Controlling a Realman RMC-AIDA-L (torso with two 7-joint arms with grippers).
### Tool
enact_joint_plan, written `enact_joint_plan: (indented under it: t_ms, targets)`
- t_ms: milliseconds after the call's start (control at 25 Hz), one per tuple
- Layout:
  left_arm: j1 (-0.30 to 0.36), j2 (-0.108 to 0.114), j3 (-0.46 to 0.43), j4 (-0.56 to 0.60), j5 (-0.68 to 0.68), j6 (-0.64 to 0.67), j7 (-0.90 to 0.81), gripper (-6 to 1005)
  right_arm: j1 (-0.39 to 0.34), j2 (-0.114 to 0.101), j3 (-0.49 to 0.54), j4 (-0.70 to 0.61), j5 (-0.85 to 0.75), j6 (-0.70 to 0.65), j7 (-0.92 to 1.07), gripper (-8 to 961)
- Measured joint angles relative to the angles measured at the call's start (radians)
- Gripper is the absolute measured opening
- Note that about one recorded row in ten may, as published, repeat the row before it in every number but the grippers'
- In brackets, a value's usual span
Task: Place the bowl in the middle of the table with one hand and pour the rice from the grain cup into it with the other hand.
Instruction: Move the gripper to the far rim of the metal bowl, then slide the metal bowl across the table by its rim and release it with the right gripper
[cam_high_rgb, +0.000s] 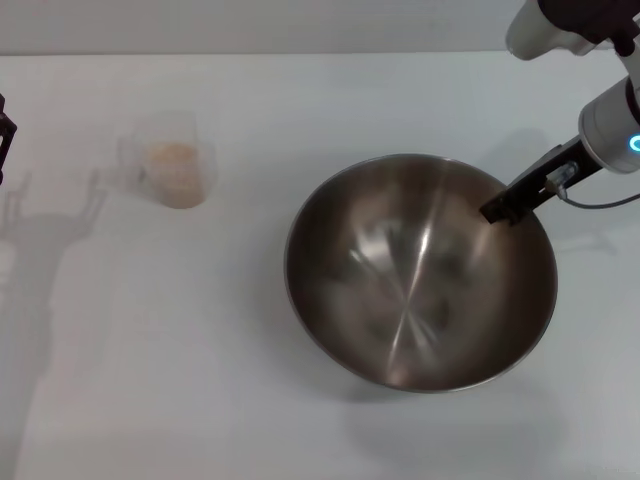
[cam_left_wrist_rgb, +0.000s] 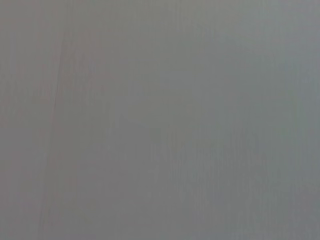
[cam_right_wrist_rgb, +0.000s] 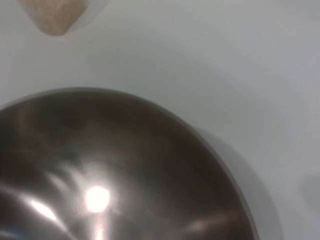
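The steel bowl (cam_high_rgb: 420, 272) stands on the white table (cam_high_rgb: 300, 100), a little right of the middle, and it is empty. My right gripper (cam_high_rgb: 500, 211) reaches in from the upper right, its dark fingers closed as one thin bar on the bowl's far right rim. The right wrist view shows the bowl's shiny inside (cam_right_wrist_rgb: 125, 175) and, beyond it, the rice (cam_right_wrist_rgb: 52, 15). The clear grain cup (cam_high_rgb: 172, 160) stands upright at the left with rice (cam_high_rgb: 176, 170) in it. Only a dark edge of my left gripper (cam_high_rgb: 4, 130) shows at the far left, apart from the cup.
The left wrist view shows only a plain grey surface. The left arm's shadow (cam_high_rgb: 40, 230) falls on the table left of the cup. The table's far edge (cam_high_rgb: 300, 52) runs along the top.
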Motion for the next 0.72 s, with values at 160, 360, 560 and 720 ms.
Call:
enact_joint_plan:
  t_ms: [160, 360, 560, 720]
  targets:
    - [-0.002, 0.0, 0.0, -0.001, 0.0, 0.0, 0.0, 846, -0.009, 0.002, 0.028, 0.042, 0.01, -0.013, -0.001, 38]
    - [-0.007, 0.0, 0.0, -0.001, 0.0, 0.001, 0.001, 846, -0.005, 0.004, 0.059, 0.064, 0.053, -0.054, -0.004, 19]
    - [-0.009, 0.0, 0.0, -0.001, 0.0, 0.003, 0.004, 846, 0.025, 0.005, 0.052, 0.016, 0.082, -0.13, -0.004, 23]
    - [-0.009, 0.0, 0.0, -0.001, 0.0, 0.009, 0.004, 846, 0.054, 0.005, 0.051, -0.061, 0.125, -0.205, -0.008, 22]
